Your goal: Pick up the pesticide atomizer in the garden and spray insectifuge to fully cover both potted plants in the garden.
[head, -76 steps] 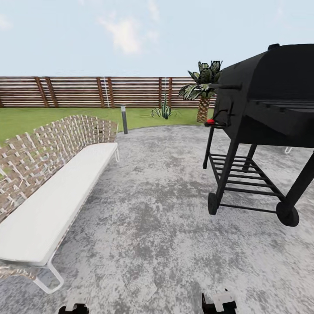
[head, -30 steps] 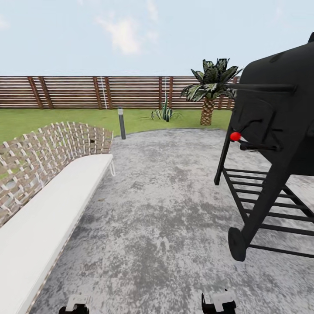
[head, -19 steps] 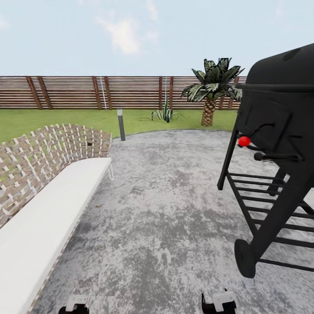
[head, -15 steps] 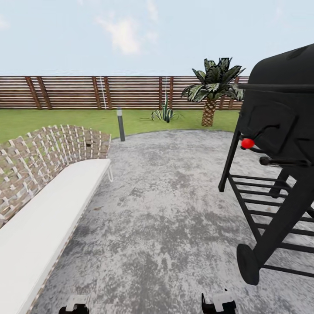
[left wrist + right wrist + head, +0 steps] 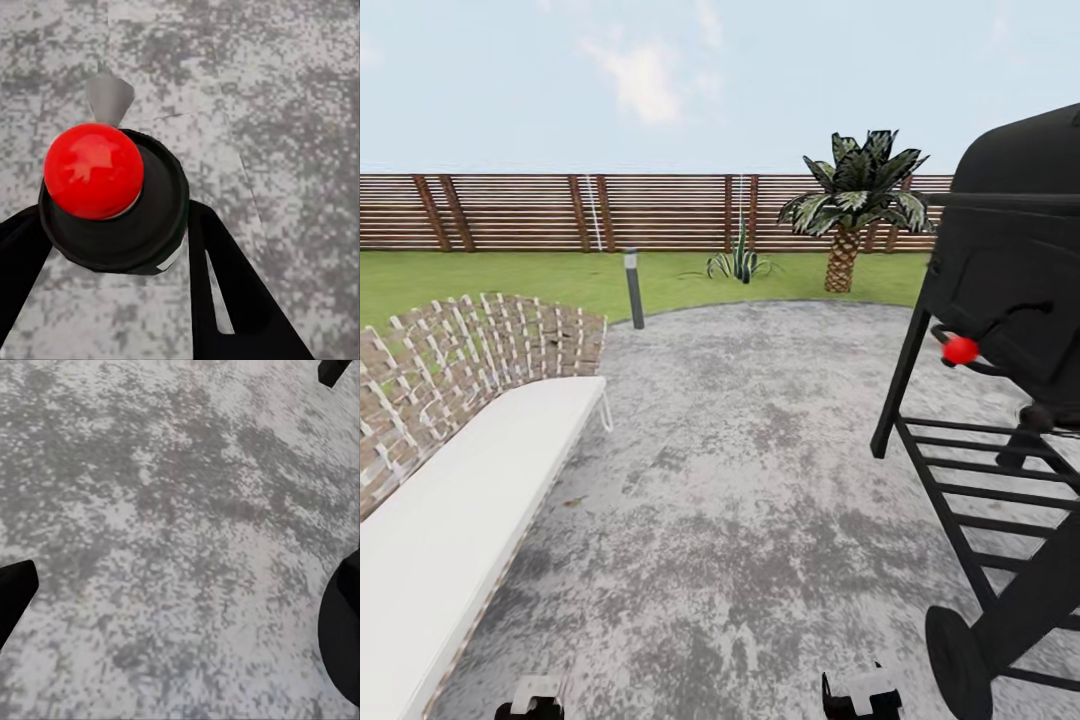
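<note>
I cannot tell how my claws stand; both hang low over the patio (image 5: 740, 480). Black grill (image 5: 1010, 300) at three o'clock, wicker chair (image 5: 450, 420) at nine, fence (image 5: 560, 212) at twelve. The atomizer is between my left claw's fingers; I'd judge it light and slick, best gripped mid-body.

The ground is a round mottled grey stone patio (image 5: 740, 480) bordered by green lawn (image 5: 510, 275). A slatted brown wooden fence (image 5: 560, 212) closes the far side under a pale blue sky with thin cloud. A wicker bench (image 5: 450, 370) with a white cushion (image 5: 460, 500) stands at left. A black grill (image 5: 1010, 290) on a wheeled frame stands at right. A grey bollard light (image 5: 633, 288), a spiky clump (image 5: 738, 263) and a palm (image 5: 855, 205) stand near the patio's far edge.
</note>
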{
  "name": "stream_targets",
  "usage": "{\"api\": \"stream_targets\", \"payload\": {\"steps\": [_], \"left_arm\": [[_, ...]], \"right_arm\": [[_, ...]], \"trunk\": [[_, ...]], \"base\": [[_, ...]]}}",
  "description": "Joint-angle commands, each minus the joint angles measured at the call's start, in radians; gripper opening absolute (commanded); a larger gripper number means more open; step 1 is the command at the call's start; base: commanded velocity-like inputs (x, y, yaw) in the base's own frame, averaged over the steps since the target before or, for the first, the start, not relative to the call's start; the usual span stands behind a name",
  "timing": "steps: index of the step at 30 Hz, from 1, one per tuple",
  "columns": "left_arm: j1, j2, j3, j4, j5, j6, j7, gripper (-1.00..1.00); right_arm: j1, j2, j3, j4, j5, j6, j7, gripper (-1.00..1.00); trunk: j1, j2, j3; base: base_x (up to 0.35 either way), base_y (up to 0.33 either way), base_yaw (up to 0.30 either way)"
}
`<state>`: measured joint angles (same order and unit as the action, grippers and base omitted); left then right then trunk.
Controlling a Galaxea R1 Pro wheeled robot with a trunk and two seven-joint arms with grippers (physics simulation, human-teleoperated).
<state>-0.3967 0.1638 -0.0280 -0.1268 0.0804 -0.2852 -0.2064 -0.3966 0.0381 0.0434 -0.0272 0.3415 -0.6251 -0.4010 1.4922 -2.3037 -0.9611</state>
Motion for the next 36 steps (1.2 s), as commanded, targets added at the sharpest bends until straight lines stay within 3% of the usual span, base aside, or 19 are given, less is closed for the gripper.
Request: {"api": "stream_targets", "payload": {"steps": [1, 36], "left_arm": [[-0.001, 0.0, -0.003, 0.001, 0.009, -0.003, -0.005, -1.0], [-0.001, 0.0, -0.003, 0.001, 0.009, -0.002, -0.005, -1.0]], "right_arm": [[-0.001, 0.0, 0.004, 0.001, 0.007, 0.001, -0.01, 1.0], [-0.001, 0.0, 0.004, 0.001, 0.007, 0.001, -0.01, 1.0]], "trunk": [[0.0, 0.0, -0.001], [0.0, 0.0, -0.001]], "base": [[0.335, 0.0, 0.0], [0.335, 0.0, 0.0]]}}
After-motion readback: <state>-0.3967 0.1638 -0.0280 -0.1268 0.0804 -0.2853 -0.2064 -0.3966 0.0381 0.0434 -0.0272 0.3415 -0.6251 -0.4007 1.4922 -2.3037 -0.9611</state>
